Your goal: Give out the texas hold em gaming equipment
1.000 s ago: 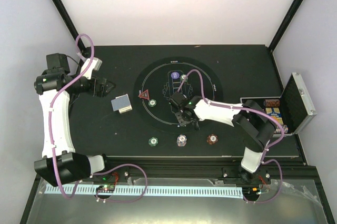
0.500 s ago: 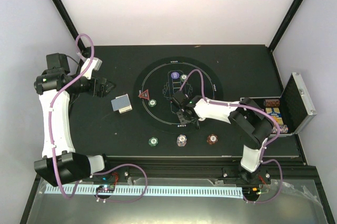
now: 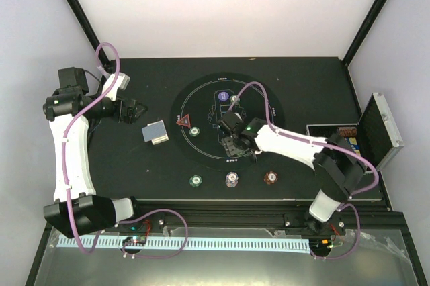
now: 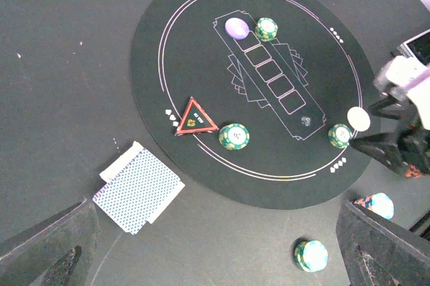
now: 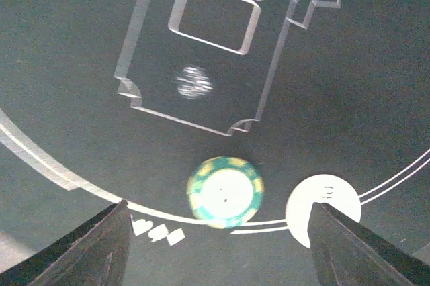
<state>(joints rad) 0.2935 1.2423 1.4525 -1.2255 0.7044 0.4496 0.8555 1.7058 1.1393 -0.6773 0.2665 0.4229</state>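
Observation:
My right gripper [image 5: 218, 213] hangs open over the near edge of the round black mat [image 3: 201, 155]. A green striped chip [image 5: 225, 191] lies flat on the mat between its fingers, touching neither. A white disc [image 5: 322, 210] lies beside it, partly behind the right finger. In the top view that gripper [image 3: 238, 150] covers both. Also on the mat are a red triangle [image 3: 183, 122], a green chip [image 3: 194, 131], a purple disc [image 3: 223, 97] and another green chip [image 3: 234, 99]. The blue-backed card deck [image 3: 155, 132] lies left of the mat. My left gripper [image 3: 134, 109] hovers open beyond the deck, holding nothing.
Three chip piles sit near the table's front edge: green [image 3: 195, 180], white [image 3: 232, 178] and red [image 3: 271, 177]. The open silver-edged black case [image 3: 376, 131] stands at the right edge with more chips inside. The left wrist view shows the deck [image 4: 138, 187] and the triangle [image 4: 194, 117].
My right gripper's jaws have spread wider and the green chip now lies free on the mat. The right arm's elbow swung to the right. The left arm has not moved.

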